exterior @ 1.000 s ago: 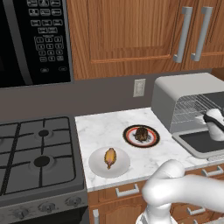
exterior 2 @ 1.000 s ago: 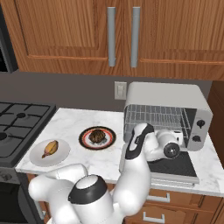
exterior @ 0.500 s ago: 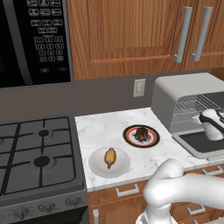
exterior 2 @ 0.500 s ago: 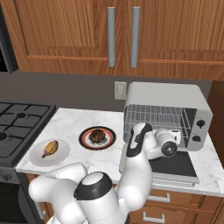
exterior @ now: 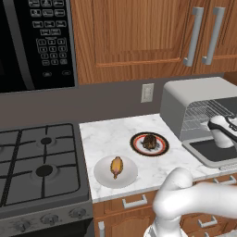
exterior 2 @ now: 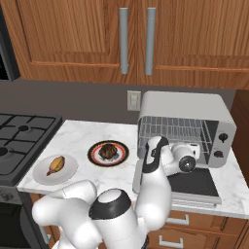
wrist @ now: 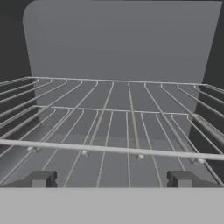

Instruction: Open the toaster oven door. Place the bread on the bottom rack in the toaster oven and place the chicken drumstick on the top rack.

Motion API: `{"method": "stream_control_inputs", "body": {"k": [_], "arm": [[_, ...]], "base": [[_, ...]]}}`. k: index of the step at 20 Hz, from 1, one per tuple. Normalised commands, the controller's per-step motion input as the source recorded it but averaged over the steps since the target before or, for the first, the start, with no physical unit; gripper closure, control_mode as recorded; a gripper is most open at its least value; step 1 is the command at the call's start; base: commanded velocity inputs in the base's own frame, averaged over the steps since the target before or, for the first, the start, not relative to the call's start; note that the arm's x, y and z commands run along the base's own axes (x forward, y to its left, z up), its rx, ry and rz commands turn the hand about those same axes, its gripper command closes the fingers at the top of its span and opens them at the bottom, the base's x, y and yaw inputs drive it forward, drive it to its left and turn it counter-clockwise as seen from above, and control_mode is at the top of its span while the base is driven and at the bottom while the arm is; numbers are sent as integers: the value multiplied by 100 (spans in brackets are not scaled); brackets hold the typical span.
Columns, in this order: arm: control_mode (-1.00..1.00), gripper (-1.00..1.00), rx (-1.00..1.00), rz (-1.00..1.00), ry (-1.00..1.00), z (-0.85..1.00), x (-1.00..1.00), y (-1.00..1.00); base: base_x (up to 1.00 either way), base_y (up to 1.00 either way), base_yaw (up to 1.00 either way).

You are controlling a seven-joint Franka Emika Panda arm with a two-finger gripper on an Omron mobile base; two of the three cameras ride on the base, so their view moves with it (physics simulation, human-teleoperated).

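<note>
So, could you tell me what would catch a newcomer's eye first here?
The toaster oven at the counter's right end, its door folded down flat. The open hand hovers at its mouth. Left of it on separate plates sit the bread and the chicken drumstick.

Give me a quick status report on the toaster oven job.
End effector open, empty, facing the racks. Toaster oven door down. Bread and chicken drumstick on their plates. Nothing in the way.
</note>
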Motion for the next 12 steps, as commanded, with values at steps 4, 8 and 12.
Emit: {"method": "stream_control_inputs", "body": {"k": [4,8,12], "arm": [[-100,-100,0,0,1,-10,15,0],[-100,-100,0,0,7,-23,3,-1],[-100,-100,0,0,6,-19,4,0]], "base": [[0,0,0],[0,0,0],[0,0,0]]}}
